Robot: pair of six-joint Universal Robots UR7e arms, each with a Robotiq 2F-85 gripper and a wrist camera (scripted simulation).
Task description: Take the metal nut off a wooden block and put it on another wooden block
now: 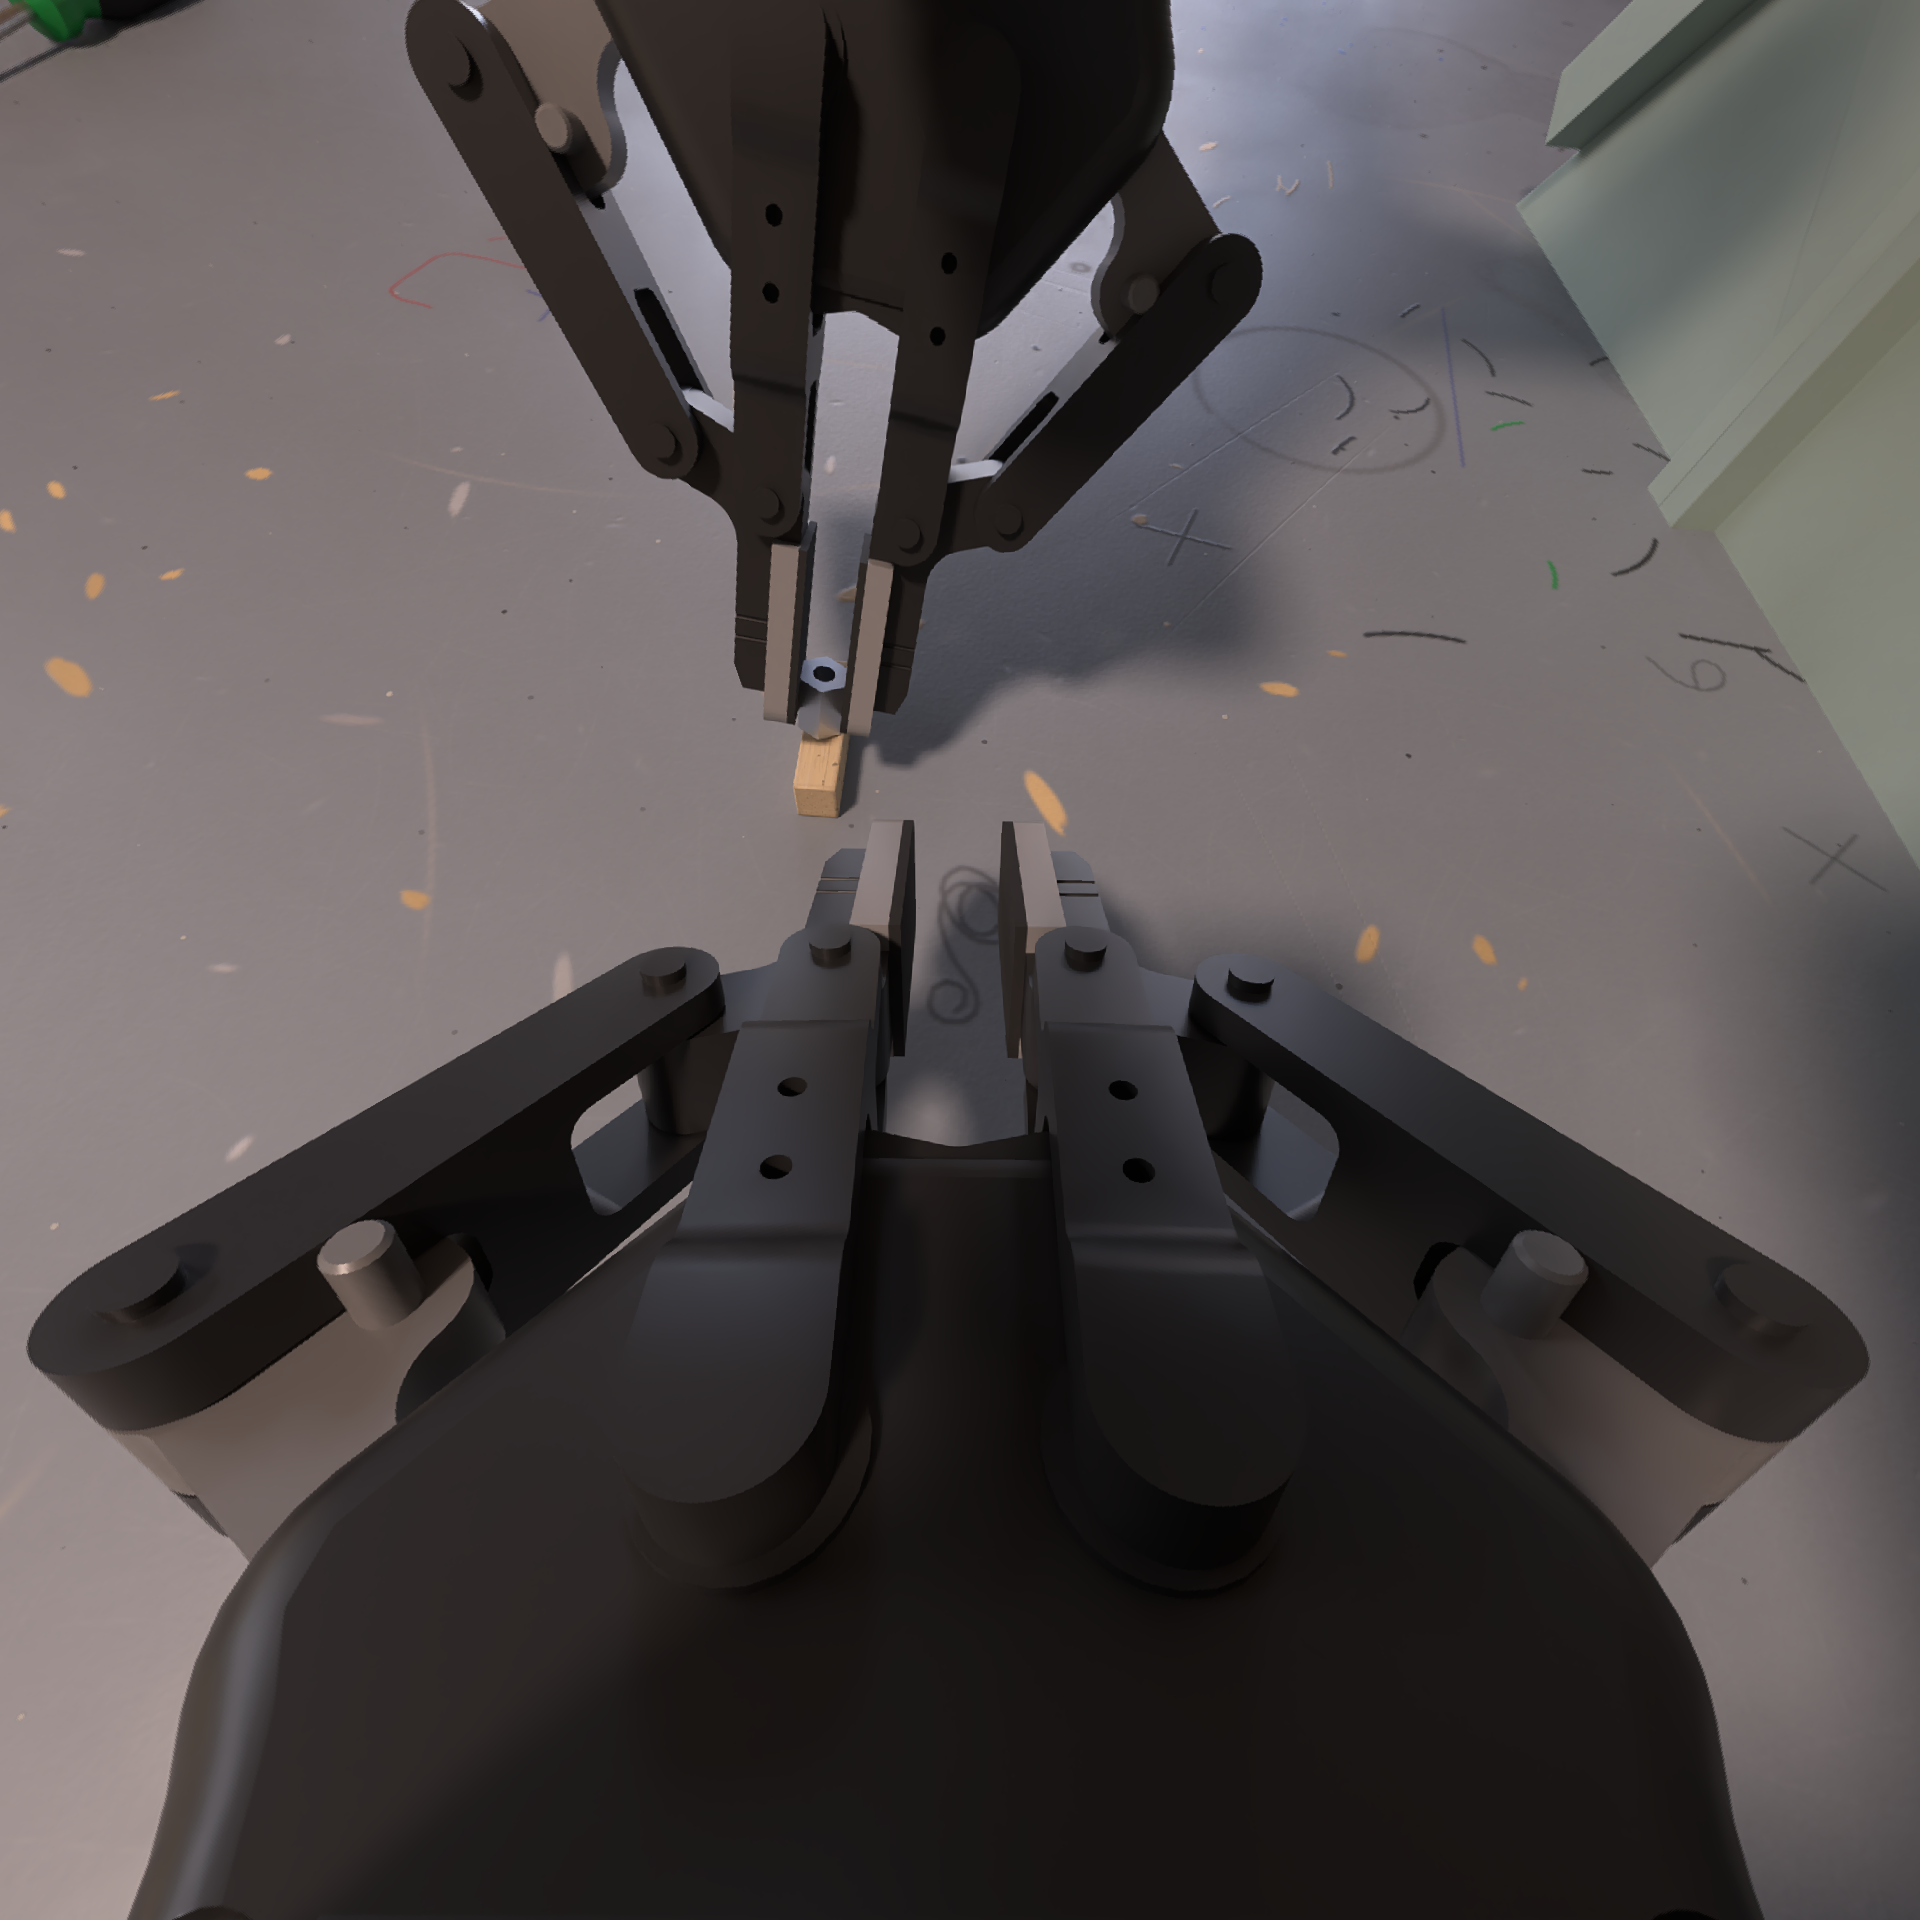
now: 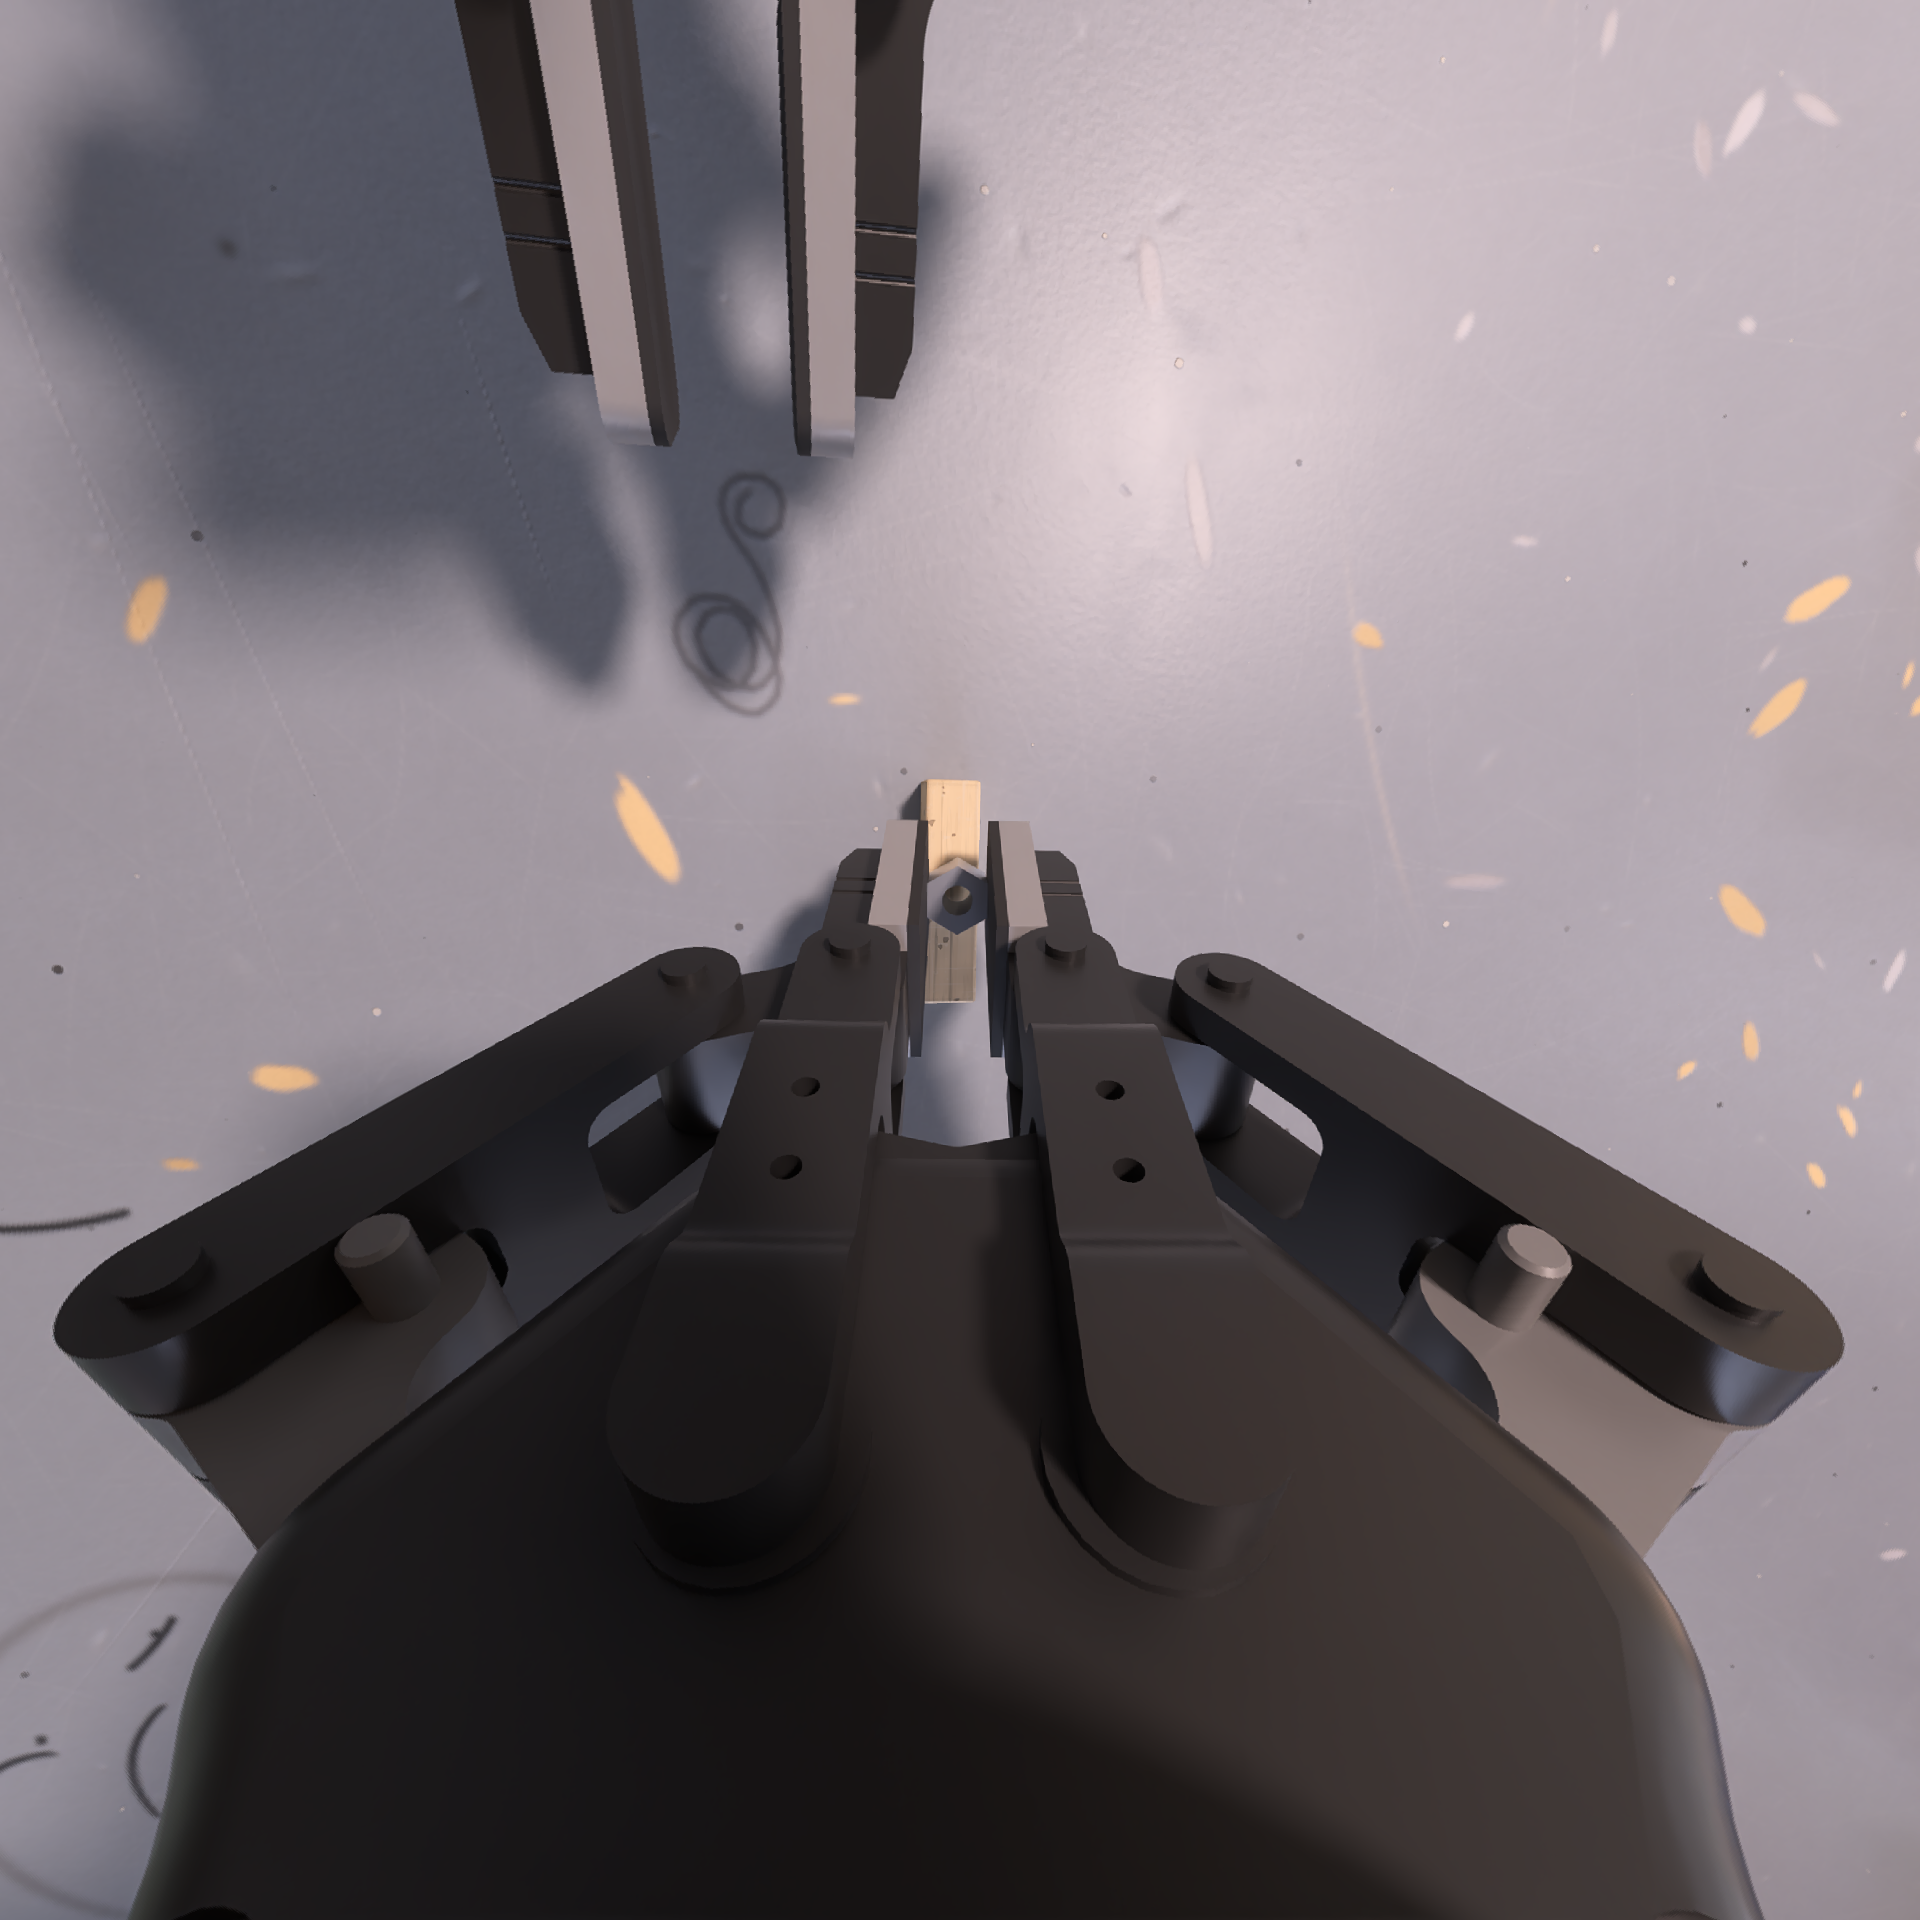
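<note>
The metal nut [image 1: 824, 675] is small, grey and hexagonal. My right gripper [image 1: 826, 717] reaches down from the top of the left wrist view with its pads closed on the nut's sides. The nut is right at the top of a small light wooden block [image 1: 819, 784] that stands on the grey table; I cannot tell if they touch. In the right wrist view the nut [image 2: 956, 899] sits between my right gripper's [image 2: 956, 826] pads, over the block [image 2: 954, 805]. My left gripper [image 1: 958, 826] is empty, its fingers a narrow gap apart, just in front of the block. It also shows in the right wrist view [image 2: 727, 442].
The grey table [image 1: 312, 727] has pen scribbles and orange flecks. A pale green box-like structure [image 1: 1766, 312] runs along the right side. A green object [image 1: 62, 16] lies at the far top left corner. Only one wooden block is in view.
</note>
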